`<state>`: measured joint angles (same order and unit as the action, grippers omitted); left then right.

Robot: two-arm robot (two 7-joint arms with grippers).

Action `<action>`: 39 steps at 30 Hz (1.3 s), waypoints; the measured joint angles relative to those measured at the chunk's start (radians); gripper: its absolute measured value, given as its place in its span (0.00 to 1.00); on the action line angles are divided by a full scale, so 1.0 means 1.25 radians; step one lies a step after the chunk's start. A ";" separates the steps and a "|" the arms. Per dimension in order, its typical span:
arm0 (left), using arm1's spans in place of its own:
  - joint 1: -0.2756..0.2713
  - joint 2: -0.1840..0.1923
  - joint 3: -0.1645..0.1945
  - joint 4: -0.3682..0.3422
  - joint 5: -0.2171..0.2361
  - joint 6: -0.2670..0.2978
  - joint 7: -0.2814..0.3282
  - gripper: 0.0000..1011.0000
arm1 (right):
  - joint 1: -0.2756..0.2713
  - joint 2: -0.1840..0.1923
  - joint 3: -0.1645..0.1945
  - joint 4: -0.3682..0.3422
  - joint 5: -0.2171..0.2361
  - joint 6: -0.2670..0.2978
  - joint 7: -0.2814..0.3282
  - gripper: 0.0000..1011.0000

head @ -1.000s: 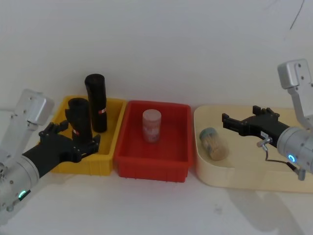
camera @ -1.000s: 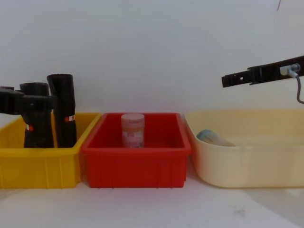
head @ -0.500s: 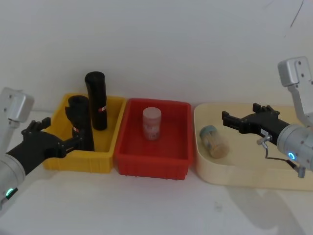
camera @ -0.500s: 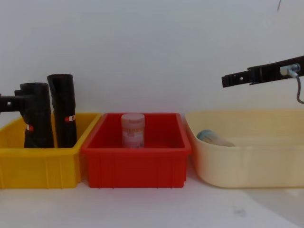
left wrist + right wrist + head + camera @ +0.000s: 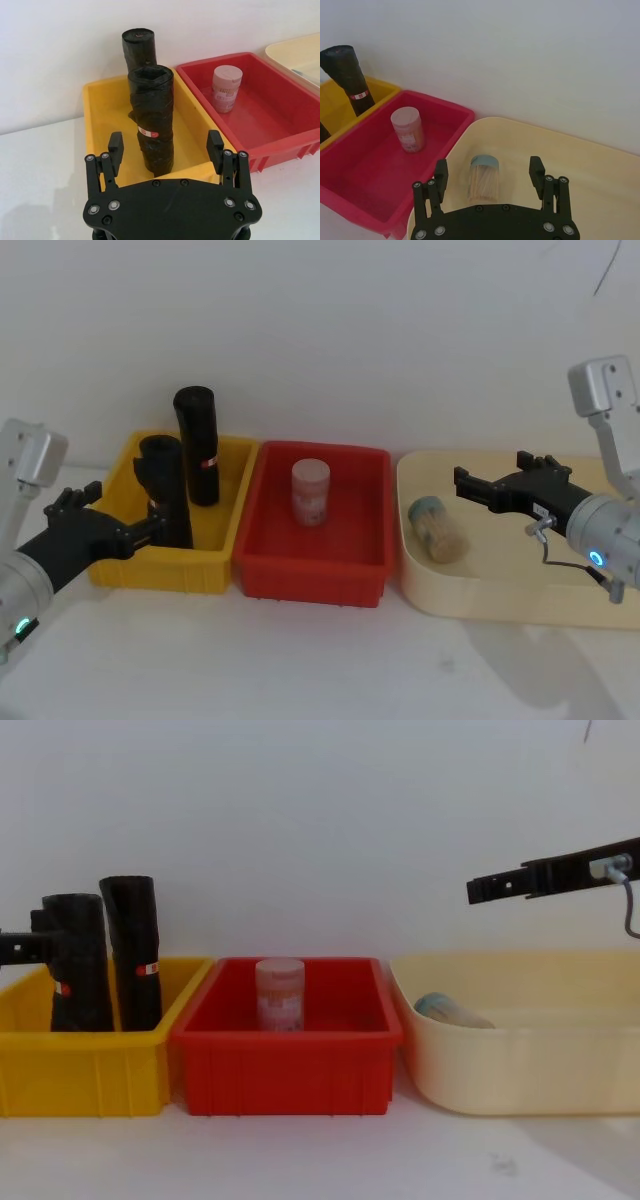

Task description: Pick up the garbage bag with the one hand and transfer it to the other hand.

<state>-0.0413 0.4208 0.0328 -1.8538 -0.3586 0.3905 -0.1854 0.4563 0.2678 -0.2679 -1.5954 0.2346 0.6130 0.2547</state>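
The garbage bag (image 5: 165,490) is a short, thick black roll with a small red label. It stands upright in the yellow bin (image 5: 150,575), in front of a taller, slimmer black roll (image 5: 197,445). My left gripper (image 5: 125,530), on the arm with the green ring, hovers at the bin's near left edge. In the left wrist view the left gripper (image 5: 165,146) is open, and the garbage bag (image 5: 152,115) stands just beyond its fingertips, untouched. My right gripper (image 5: 478,490), on the arm with the blue ring, hangs open above the cream tray (image 5: 500,600).
A red bin (image 5: 310,575) in the middle holds an upright pink jar (image 5: 310,495). A jar of toothpicks (image 5: 438,530) lies on its side in the cream tray. A white wall closes off the back, with white tabletop in front of the bins.
My left gripper has pulled back from around the garbage bag toward the bin's near left edge. The bag stays standing in the yellow bin. The right arm has not moved.
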 joint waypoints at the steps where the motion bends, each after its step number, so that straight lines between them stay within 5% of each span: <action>1: -0.003 0.000 0.001 0.003 0.000 0.000 -0.001 0.99 | 0.000 0.000 0.000 0.000 0.000 0.000 0.000 0.99; 39: -0.148 -0.004 0.050 0.134 0.003 0.038 -0.022 0.99 | 0.000 0.000 0.000 0.000 0.000 0.000 0.000 0.99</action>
<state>-0.2267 0.4164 0.0959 -1.6861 -0.3545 0.4379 -0.2130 0.4563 0.2678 -0.2679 -1.5954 0.2346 0.6130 0.2547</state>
